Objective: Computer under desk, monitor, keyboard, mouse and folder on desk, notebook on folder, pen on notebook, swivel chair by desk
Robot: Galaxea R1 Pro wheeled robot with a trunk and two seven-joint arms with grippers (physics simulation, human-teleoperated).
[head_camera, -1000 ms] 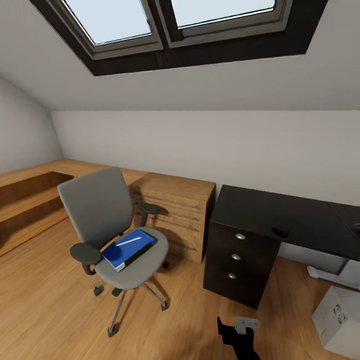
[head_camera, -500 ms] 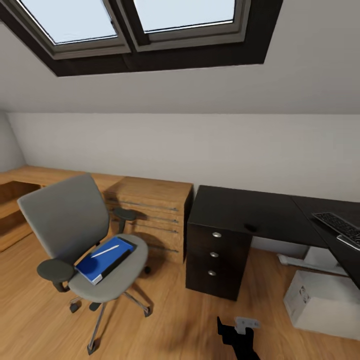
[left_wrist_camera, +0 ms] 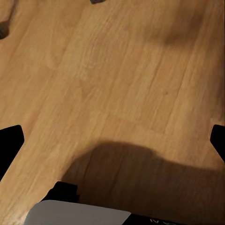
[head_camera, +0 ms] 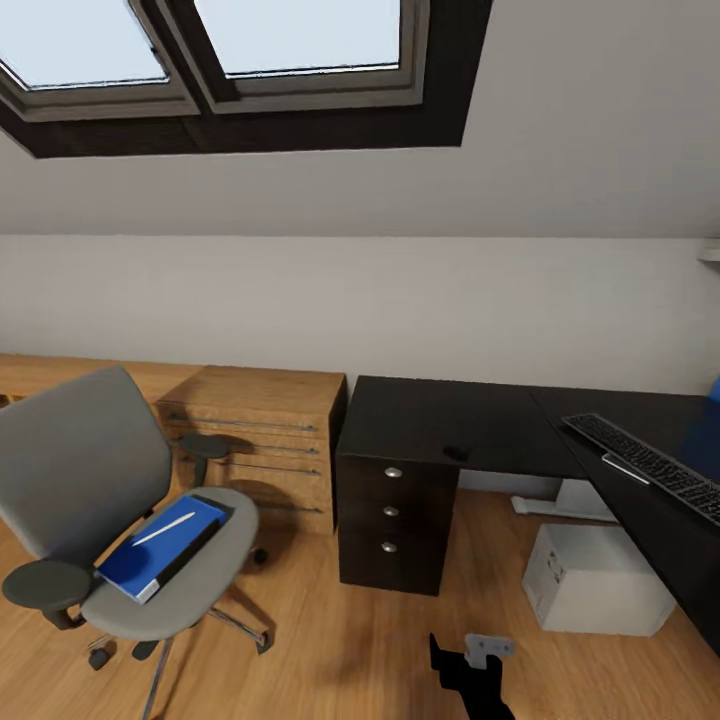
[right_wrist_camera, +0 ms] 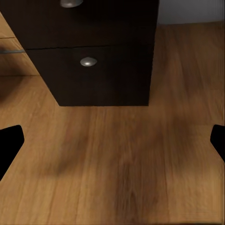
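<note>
Oak drawer chest (head_camera: 258, 438) between swivel chair (head_camera: 95, 520) and desk (head_camera: 470, 430)

A sloped pale grey ceiling wall (head_camera: 580, 150) carried a dark-framed skylight window (head_camera: 230, 60) showing pale blue sky. Below it, low oak shelving with drawers (head_camera: 265, 420) stood against the wall on a light wood plank floor (head_camera: 330, 640).

We see a bright-blue folder (head_camera: 160, 556) under a white pen (head_camera: 165, 529) on the grey swivel chair (head_camera: 95, 520). Beside the chair, the desk (head_camera: 470, 425) is glossy black, its drawers (head_camera: 390, 510) silver-knobbed, the computer (head_camera: 595, 580) light grey
</note>
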